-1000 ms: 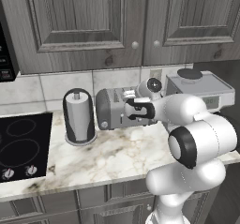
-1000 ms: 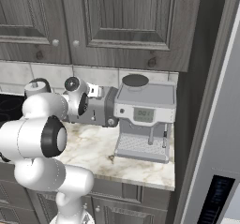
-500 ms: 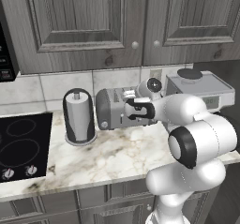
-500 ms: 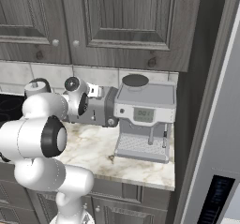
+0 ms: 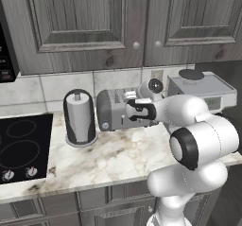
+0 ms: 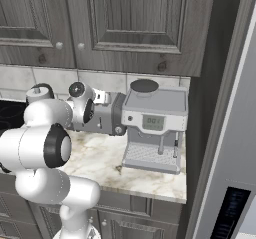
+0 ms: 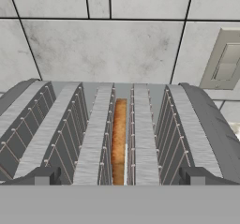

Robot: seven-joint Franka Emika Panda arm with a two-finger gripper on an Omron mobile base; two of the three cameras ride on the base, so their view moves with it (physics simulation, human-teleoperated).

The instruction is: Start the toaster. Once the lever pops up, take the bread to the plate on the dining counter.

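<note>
The grey metallic toaster (image 5: 112,109) stands on the marble worktop against the tiled wall, between the paper-towel holder and the coffee machine. From the right base view the toaster (image 6: 106,120) is partly behind my arm. My gripper (image 5: 130,111) sits at the toaster's front face, level with its top edge, and is open. In the hand view the fingertips (image 7: 43,176) stand wide apart, low at the toaster's near edge. A tan-brown bread (image 7: 119,138) slice sits sunk in one of the middle slots. The plate and the dining counter are out of view.
A dark cylindrical paper-towel holder (image 5: 80,118) stands left of the toaster, with a black cooktop (image 5: 19,144) further left. A silver coffee machine (image 6: 153,125) is close on the right, with a tall panel (image 6: 230,133) beyond it. Cabinets hang overhead. A light switch (image 7: 225,59) is behind the toaster.
</note>
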